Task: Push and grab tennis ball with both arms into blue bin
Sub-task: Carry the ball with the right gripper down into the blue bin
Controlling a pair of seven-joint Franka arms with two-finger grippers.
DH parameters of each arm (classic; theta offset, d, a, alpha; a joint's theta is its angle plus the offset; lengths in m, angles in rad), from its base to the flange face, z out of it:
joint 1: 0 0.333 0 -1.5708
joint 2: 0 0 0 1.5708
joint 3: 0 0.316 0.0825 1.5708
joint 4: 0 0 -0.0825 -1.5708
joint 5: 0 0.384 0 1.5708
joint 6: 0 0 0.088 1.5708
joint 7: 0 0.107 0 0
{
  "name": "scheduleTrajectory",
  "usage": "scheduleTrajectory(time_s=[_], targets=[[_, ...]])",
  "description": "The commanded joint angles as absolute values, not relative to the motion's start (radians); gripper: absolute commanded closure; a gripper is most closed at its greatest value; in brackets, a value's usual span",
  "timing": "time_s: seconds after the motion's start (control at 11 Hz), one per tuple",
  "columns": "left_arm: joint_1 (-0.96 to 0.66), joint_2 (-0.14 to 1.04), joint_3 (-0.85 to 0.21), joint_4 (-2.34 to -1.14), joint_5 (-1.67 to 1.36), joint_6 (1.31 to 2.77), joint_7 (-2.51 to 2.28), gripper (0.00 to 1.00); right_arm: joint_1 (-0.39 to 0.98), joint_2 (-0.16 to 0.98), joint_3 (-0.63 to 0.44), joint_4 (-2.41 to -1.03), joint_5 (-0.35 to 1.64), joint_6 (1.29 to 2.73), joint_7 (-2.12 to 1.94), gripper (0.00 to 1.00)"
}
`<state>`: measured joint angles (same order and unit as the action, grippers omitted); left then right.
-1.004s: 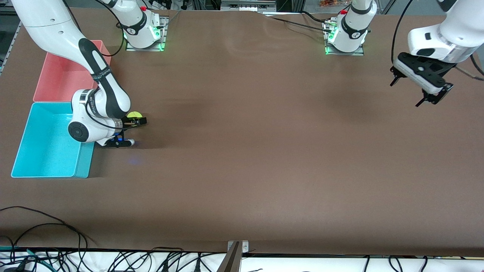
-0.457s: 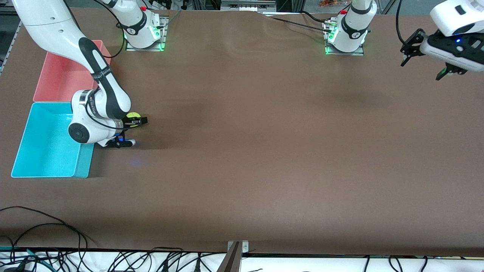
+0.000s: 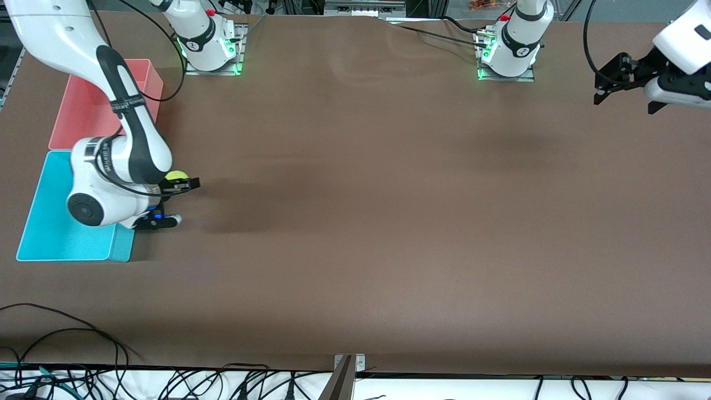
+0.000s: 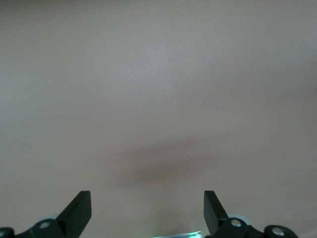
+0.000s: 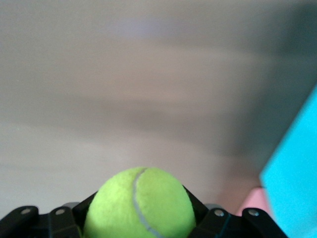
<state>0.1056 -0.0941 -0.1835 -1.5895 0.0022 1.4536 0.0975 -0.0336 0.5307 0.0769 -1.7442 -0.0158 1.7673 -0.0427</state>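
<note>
Black cables (image 3: 66, 333) trail along the bench's (image 3: 366, 222) edge nearest the front camera, and the brown surface above them carries nothing until the right arm's end. There the blue bin (image 3: 41, 233) sits close to the bench's end edge, with a pink bin (image 3: 83, 111) touching its farther wall, nearer the bases.

The right arm (image 3: 119, 111) reaches down from its base across the pink bin, its wrist bent low over the blue bin's inner wall. The right tool (image 3: 179, 183) is just beside that wall, over bare bench, its fingers clamped on the tennis ball (image 3: 178, 176). In the right wrist view the ball (image 5: 138, 206) fills the space between the black jaws, with the blue bin's wall (image 5: 297, 168) close by and a sliver of pink under it. Nothing stands between the ball and the bin.

The left arm (image 3: 686, 39) waits, raised at its own end of the bench. The left tool (image 3: 625, 86) hangs over bare bench with its fingers (image 4: 79, 210) spread wide and holding nothing.
</note>
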Motion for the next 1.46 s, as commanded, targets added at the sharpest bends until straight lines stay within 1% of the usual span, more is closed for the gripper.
scheduleTrajectory(time_s=[0.0, 0.09, 0.37, 0.64, 0.82, 1.1, 1.19, 1.28, 1.37], targets=[[0.095, 0.016, -0.167, -1.444, -0.035, 1.37, -0.078, 0.0, -0.073, 0.534, 0.051, -1.638, -0.136, 1.678, -0.194, 0.77], [0.095, 0.031, -0.169, -1.431, -0.031, 1.368, -0.078, 0.0, -0.118, 0.534, 0.035, -1.637, -0.144, 1.678, -0.287, 0.77], [0.097, 0.035, -0.17, -1.445, -0.028, 1.37, -0.078, 0.0, -0.256, 0.532, 0.035, -1.637, -0.138, 1.678, -0.501, 0.77], [0.104, 0.037, -0.173, -1.439, -0.035, 1.37, -0.078, 0.0, -0.394, 0.546, 0.038, -1.649, -0.079, 1.684, -0.691, 0.77], [0.106, 0.037, -0.172, -1.44, -0.032, 1.37, -0.08, 0.0, -0.414, 0.567, 0.038, -1.651, -0.026, 1.684, -0.751, 0.77], [0.106, 0.037, -0.172, -1.439, -0.026, 1.37, -0.078, 0.0, -0.469, 0.641, 0.038, -1.649, 0.058, 1.695, -0.85, 0.77], [0.106, 0.037, -0.172, -1.439, -0.026, 1.37, -0.08, 0.0, -0.471, 0.65, 0.038, -1.649, 0.061, 1.695, -0.85, 0.75], [0.106, 0.037, -0.172, -1.439, -0.026, 1.37, -0.078, 0.0, -0.469, 0.663, 0.038, -1.641, 0.061, 1.698, -0.844, 0.63], [0.106, 0.037, -0.172, -1.439, -0.026, 1.37, -0.078, 0.0, -0.469, 0.667, 0.038, -1.641, 0.063, 1.709, -0.835, 0.27]])
